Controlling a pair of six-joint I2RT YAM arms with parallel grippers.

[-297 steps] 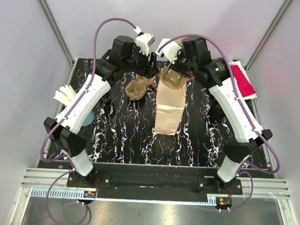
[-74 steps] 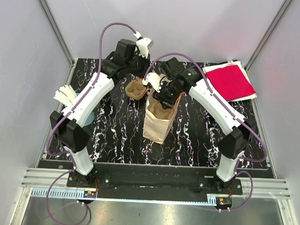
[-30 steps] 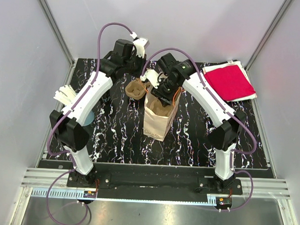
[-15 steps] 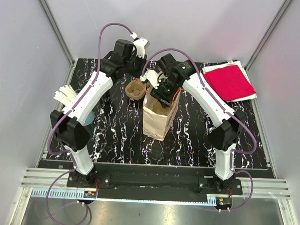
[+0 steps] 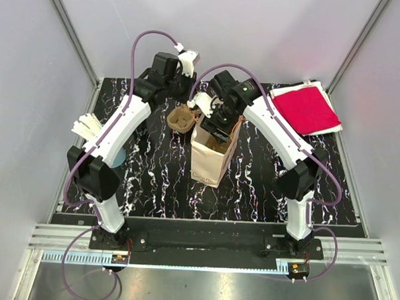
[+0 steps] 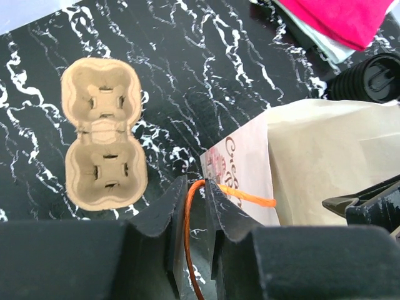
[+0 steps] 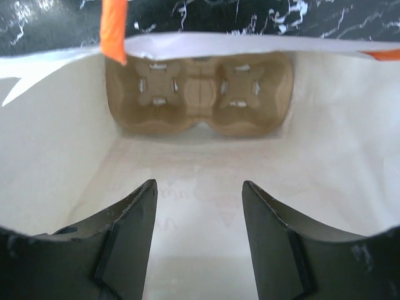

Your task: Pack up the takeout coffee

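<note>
We judge the step in hand to be clearing the right gripper (image 7: 199, 187) from the bag (image 5: 209, 165), which stands upright at table centre. Done well, it should rise straight through the mouth, touching neither wall, with the handle (image 6: 240, 195) held taut against tipping. 1 carrier (image 7: 200, 94) lies on the bag floor, at 12 o'clock from the right jaws; these stand well apart and hold nothing. A 2nd carrier (image 6: 103, 134) sits on the table (image 5: 152, 181) at 10 o'clock from the bag. The left gripper (image 6: 196, 181) is nearly together with the handle cord between its jaws; we cannot tell whether it pinches.
</note>
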